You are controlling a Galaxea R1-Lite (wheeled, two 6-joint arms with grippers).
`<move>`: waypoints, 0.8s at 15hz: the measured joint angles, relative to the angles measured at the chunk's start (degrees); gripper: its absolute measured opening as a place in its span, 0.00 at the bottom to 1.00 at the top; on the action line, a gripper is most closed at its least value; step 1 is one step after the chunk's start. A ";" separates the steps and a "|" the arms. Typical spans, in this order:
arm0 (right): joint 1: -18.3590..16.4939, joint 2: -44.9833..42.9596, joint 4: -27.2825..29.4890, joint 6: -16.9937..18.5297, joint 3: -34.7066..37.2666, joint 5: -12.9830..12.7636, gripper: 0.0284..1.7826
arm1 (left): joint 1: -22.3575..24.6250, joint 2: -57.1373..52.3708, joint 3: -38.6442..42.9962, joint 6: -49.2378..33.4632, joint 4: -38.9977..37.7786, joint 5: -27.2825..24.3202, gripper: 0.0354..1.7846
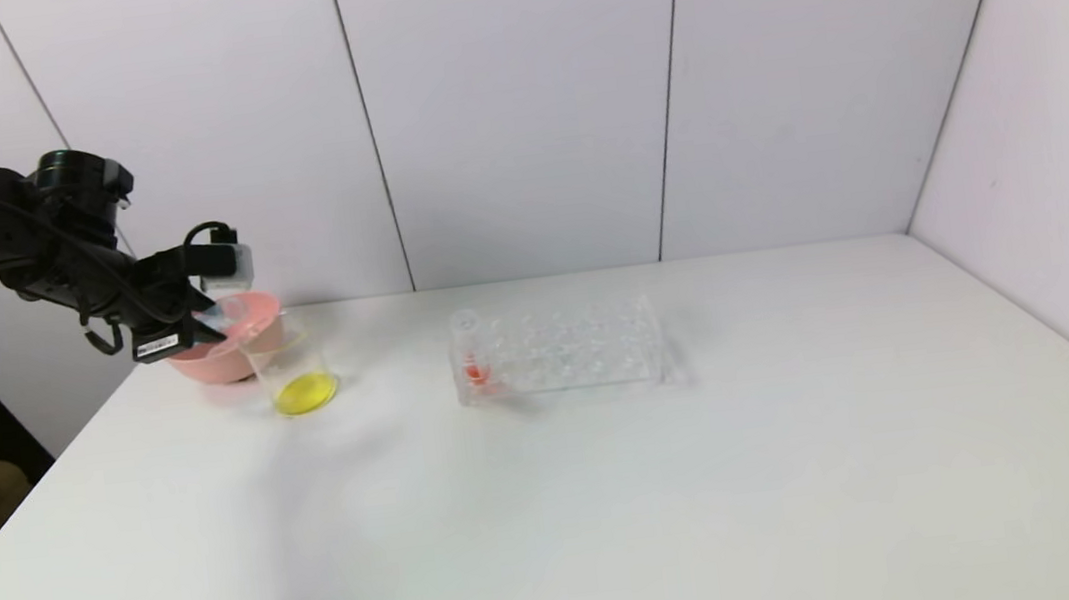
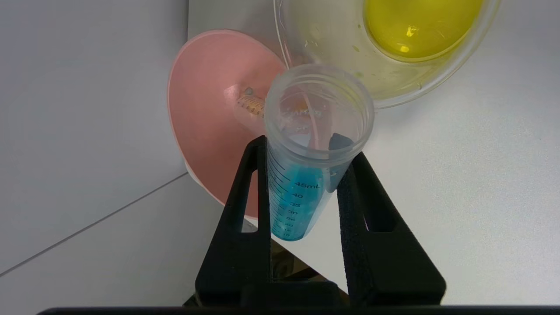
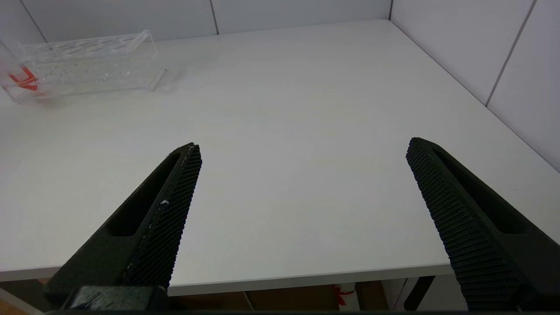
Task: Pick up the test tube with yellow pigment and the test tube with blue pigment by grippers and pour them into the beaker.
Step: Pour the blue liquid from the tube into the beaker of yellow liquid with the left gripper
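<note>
My left gripper is shut on the test tube with blue pigment, gripping it just below its open mouth. The blue liquid sits in the tube's lower part. In the head view this gripper holds the tube tilted at the far left, above the pink bowl and beside the beaker's rim. The beaker stands on the table with yellow liquid on its bottom. No test tube with yellow pigment is in view. My right gripper hangs open and empty over the table's near edge.
The pink bowl stands behind the beaker, with a small clear tube-like thing lying in it. A clear rack in the middle holds a tube with red liquid at its left end. Walls close the back and right.
</note>
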 joint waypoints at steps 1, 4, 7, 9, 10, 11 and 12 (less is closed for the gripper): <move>0.00 0.00 0.00 0.02 0.00 0.00 0.96 | -0.28 -0.07 0.00 -0.01 0.00 0.71 0.24; 0.00 0.00 -0.01 0.00 0.00 0.00 0.96 | -1.13 -0.13 0.00 0.00 -0.27 2.61 0.24; 0.00 0.00 0.00 0.00 0.00 0.00 0.96 | -2.06 -0.13 0.00 0.07 -0.60 5.73 0.24; 0.00 0.00 0.02 0.02 0.00 0.00 0.96 | -2.73 -0.13 0.00 0.10 -0.61 6.94 0.24; 0.00 0.00 0.00 0.00 0.00 0.00 0.96 | -2.82 -0.13 0.00 0.07 -0.61 7.35 0.24; 0.00 0.00 0.00 0.00 0.00 0.00 0.96 | -2.91 -0.13 0.00 0.07 -0.60 7.90 0.24; 0.00 0.00 0.02 0.00 0.00 0.00 0.96 | -3.17 -0.16 0.00 0.07 -0.55 8.57 0.24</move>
